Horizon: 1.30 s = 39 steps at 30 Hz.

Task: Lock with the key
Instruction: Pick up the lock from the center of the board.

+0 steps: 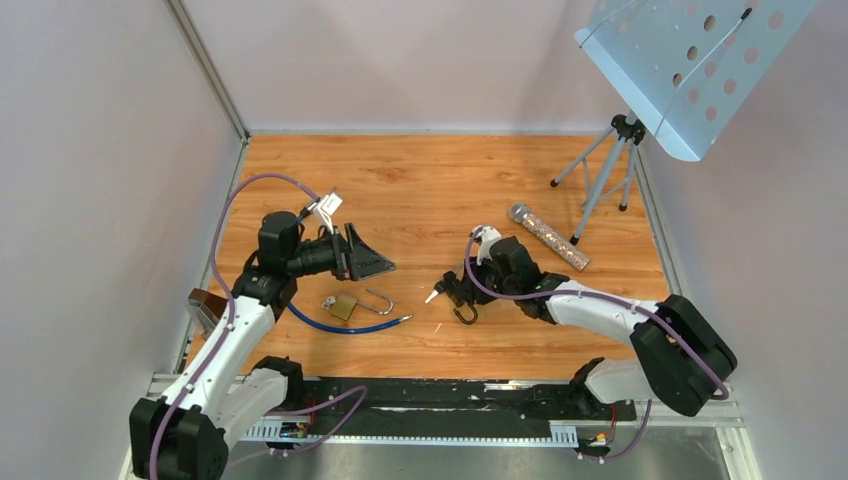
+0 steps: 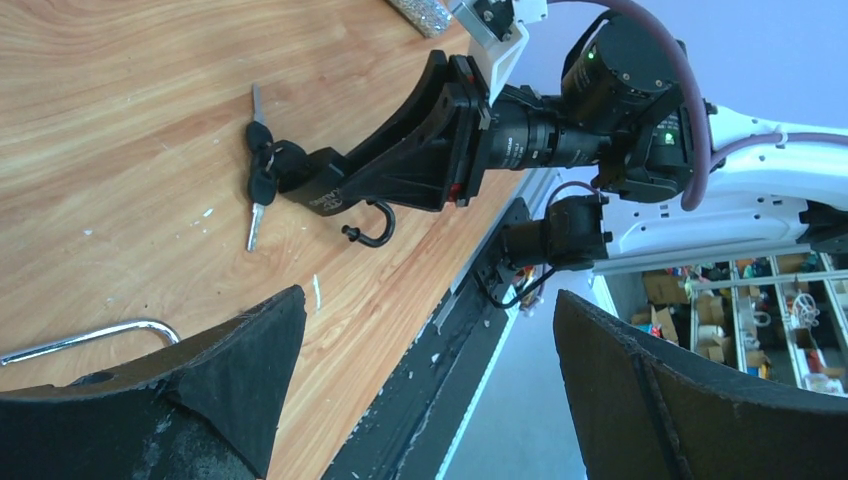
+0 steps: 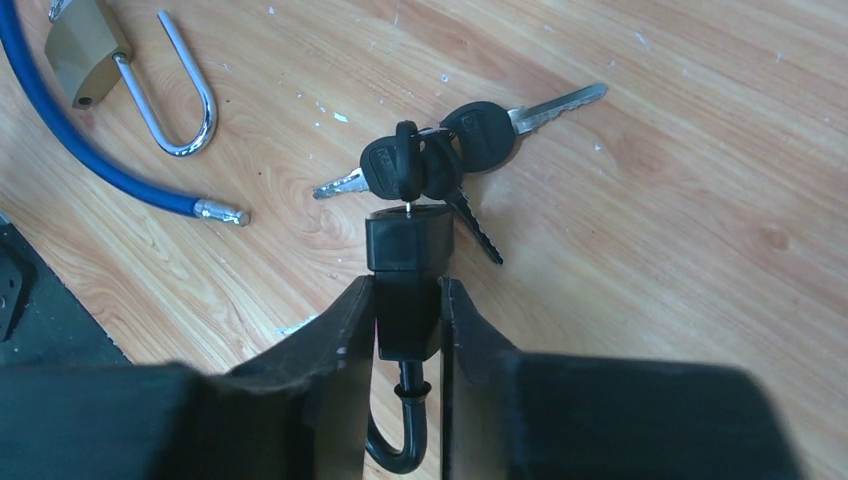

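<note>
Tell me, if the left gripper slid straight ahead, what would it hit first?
Probably the right gripper, clamped on a small black padlock with its bunch of black-headed keys; bare wooden tabletop lies between. Height is unclear, so it might pass above.

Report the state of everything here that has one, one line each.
Left gripper: open, empty.
Right gripper: shut on black lock.
Black lock: key inserted, shackle looks open.
Key bunch: one key in the lock, the rest splayed flat.
Brass padlock: shackle open, lying flat.
Blue cable: lying loose, metal end free.
Microphone: lying flat.
Music stand: upright.
</note>
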{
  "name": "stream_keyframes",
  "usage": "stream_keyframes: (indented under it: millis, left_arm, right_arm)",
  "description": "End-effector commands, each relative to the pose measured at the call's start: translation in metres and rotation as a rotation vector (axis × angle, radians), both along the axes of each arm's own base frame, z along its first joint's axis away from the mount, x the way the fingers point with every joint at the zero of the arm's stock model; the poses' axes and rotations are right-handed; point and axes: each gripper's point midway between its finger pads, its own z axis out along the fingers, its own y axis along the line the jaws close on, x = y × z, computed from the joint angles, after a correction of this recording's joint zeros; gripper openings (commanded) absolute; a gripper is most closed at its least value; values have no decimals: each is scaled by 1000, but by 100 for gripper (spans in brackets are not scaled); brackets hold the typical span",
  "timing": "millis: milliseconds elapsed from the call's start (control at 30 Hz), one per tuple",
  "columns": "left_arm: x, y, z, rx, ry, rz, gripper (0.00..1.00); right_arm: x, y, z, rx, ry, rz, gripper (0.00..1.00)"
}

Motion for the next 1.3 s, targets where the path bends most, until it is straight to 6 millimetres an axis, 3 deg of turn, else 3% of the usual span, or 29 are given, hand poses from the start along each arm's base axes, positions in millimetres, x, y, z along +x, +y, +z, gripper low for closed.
stream_keyframes:
  millis: [0, 67, 267, 500, 700, 767, 900, 1033, 1267]
  left_arm:
    - [4, -9, 10, -3, -59, -19, 100]
    - [4, -9, 6, 12, -57, -19, 100]
    - [6, -7, 7, 60, -101, -26, 100]
    - [22, -12, 53, 69, -341, -72, 100]
    - [17, -45, 76, 7, -511, -274, 100]
    - [9, -58, 73, -4, -532, -380, 100]
    - [-1, -70, 48, 35, -494, -524, 100]
    - [-14, -74, 47, 0, -515, -587, 97]
    - [-38, -86, 37, -56, -570, -656, 99]
  right_arm:
    - [-7, 1, -8, -25, 35, 36, 13]
    - [-6, 7, 4, 2, 18, 51, 0]
    - [-4, 23, 70, 109, -55, 114, 0]
    - [-12, 39, 144, 242, -119, 231, 0]
    - [-28, 49, 191, 333, -148, 343, 0]
    - [-33, 51, 203, 360, -151, 371, 0]
    - [-45, 52, 220, 404, -142, 417, 0]
    - [-64, 52, 232, 449, -124, 495, 0]
    - [-74, 53, 246, 490, -95, 522, 0]
